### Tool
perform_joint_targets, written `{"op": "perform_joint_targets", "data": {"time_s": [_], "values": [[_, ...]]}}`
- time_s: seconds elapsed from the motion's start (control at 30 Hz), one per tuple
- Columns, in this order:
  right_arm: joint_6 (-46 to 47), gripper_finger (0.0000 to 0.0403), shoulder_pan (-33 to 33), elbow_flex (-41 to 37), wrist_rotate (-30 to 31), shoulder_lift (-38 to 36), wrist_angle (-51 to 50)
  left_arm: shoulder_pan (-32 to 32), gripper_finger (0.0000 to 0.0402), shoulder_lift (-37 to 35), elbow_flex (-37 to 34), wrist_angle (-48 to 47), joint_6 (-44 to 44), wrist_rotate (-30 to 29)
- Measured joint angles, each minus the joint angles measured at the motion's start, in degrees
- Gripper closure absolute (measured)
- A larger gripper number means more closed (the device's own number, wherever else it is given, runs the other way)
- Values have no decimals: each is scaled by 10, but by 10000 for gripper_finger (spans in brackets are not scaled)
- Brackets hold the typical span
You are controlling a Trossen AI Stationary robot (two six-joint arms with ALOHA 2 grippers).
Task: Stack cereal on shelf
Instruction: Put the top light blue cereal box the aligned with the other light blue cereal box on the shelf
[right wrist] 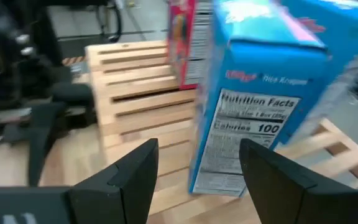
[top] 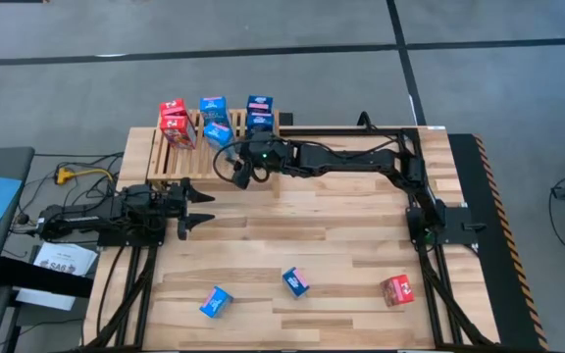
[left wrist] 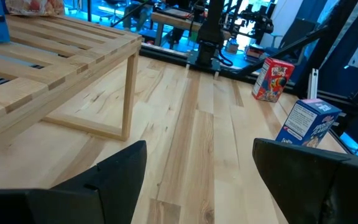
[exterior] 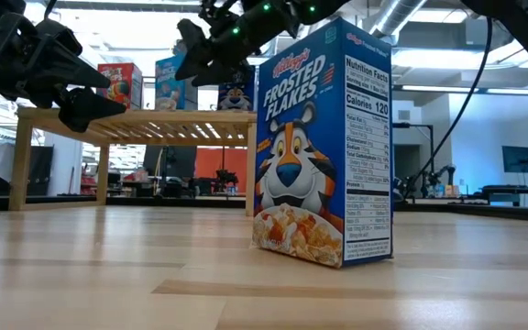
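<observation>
Right gripper (top: 231, 160): jaws apart, nothing between them; right wrist view shows both fingers (right wrist: 129, 177) spread with open gap, a blue cereal box (right wrist: 260, 106) standing just beyond on the slats. Positioned at upper centre of high view, over the front edge of the shelf (top: 165, 162), arm reaching in from the right side of the frame.

Left gripper (top: 199, 209): jaws apart, empty. Left wrist view: two dark fingers (left wrist: 114, 171) wide, bare worktop (left wrist: 191, 143) between. Located left of centre in high view, just below the shelf, hovering off the planks; dark shape at upper left in low view.

Shelf: upper centre-left of high view, slatted top, short legs. On it, red boxes (top: 174, 122) at left end, blue boxes (top: 214, 116) in middle, darker blue boxes (top: 259, 113) at right end; some look stacked, exact count per stack cannot be told.

Loose cereal on worktop, lower part of high view: blue box (top: 216, 301) lower left of centre, blue box (top: 295, 281) at centre, red box (top: 397, 289) lower right. All well apart from each other and from the shelf.

Low view: Frosted Flakes box (exterior: 324, 142) upright, close to camera, centre frame; shelf behind at left.
</observation>
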Motion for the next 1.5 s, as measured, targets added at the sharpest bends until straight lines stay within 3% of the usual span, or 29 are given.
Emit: {"op": "perform_joint_targets", "data": {"time_s": [0.1, 0.9, 1.5], "values": [[14, 152, 0, 0, 21, 0, -4, 0, 118, 0, 0, 0, 0, 0], [28, 152, 36, 0, 7, 0, 29, 0, 118, 0, 0, 0, 0, 0], [28, 152, 6, 0, -7, 18, 54, 0, 118, 0, 0, 0, 0, 0]]}}
